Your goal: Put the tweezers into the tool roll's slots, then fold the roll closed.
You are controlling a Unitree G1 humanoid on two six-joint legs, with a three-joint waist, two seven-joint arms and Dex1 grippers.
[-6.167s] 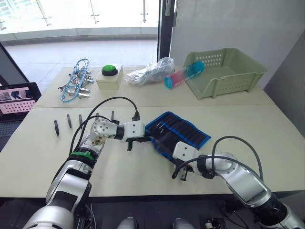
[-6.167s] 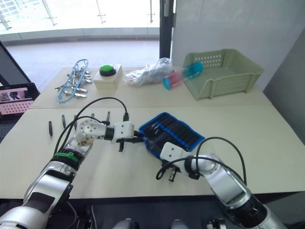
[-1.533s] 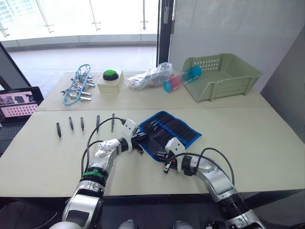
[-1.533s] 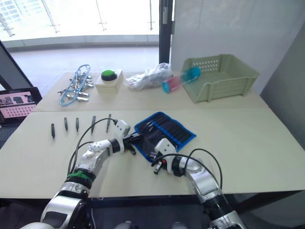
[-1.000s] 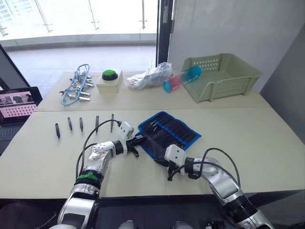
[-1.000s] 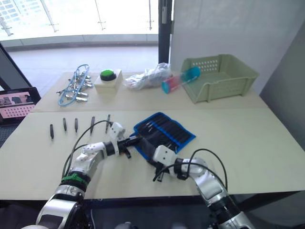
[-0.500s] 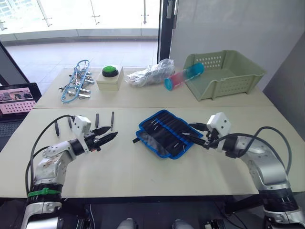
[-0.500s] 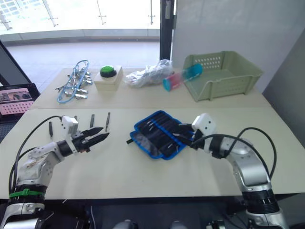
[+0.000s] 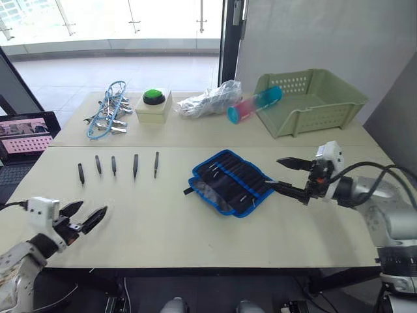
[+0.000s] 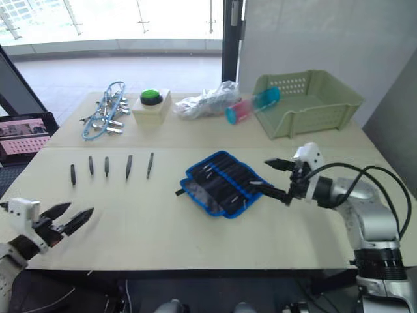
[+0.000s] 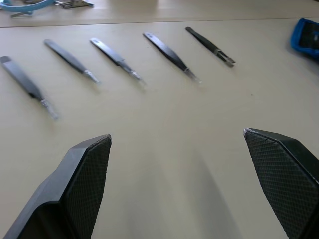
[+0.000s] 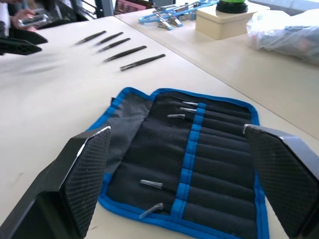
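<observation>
Meanwhile, five tweezers (image 9: 114, 166) lie in a row on the tabletop (image 9: 163, 222) beside the unfolded tool roll (image 9: 228, 182); left gripper (image 9: 83, 216) and right gripper (image 9: 290, 176) hang wide, empty.

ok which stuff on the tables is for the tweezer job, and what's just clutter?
For the job:
- five tweezers in a row
- open tool roll with its slots

Just lying about:
- green basket
- blue-pink tube
- plastic bag
- green button box
- clips on blue cord
- laptop
</observation>
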